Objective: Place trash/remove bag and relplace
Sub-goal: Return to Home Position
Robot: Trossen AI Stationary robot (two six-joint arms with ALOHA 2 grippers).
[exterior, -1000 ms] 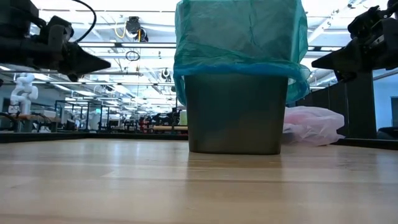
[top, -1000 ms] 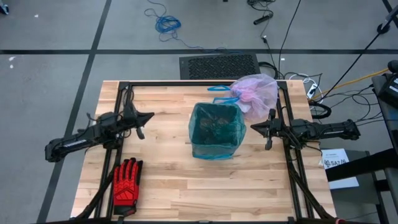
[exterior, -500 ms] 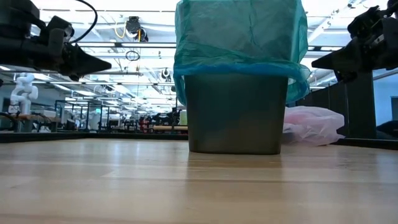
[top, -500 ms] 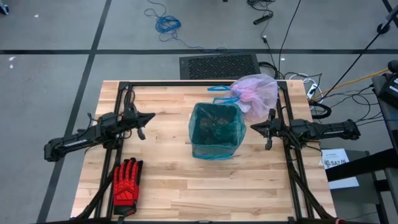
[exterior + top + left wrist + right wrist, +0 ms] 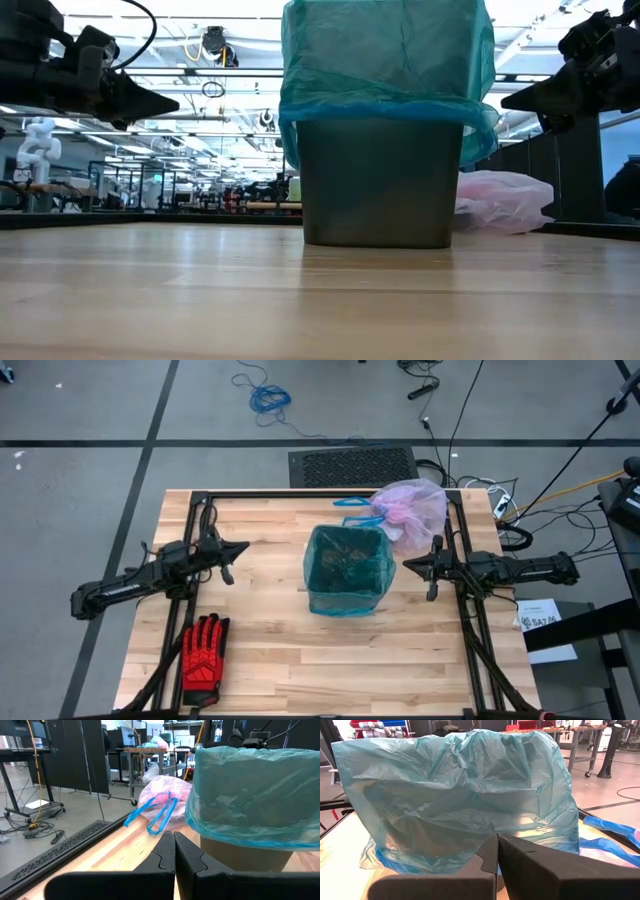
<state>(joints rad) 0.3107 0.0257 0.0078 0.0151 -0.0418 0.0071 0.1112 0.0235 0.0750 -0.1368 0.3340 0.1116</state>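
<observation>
A grey bin [image 5: 345, 572] stands mid-table, lined with a teal-blue plastic bag [image 5: 385, 60] whose rim is folded over the bin's top edge. The pale pink-lavender bag [image 5: 412, 508], tied with blue drawstrings [image 5: 159, 815], lies on the table at the far right, behind the bin. No loose paper wads show on the table. My left gripper [image 5: 240, 547] hovers left of the bin, shut and holding nothing. My right gripper [image 5: 406, 566] hovers right of the bin, also shut and holding nothing.
A red-and-black work glove [image 5: 203, 650] lies flat near the table's near-left corner. Black frame rails [image 5: 470, 610] run along the table's sides and far edge. Bare wood shows in front of the bin and between bin and left gripper.
</observation>
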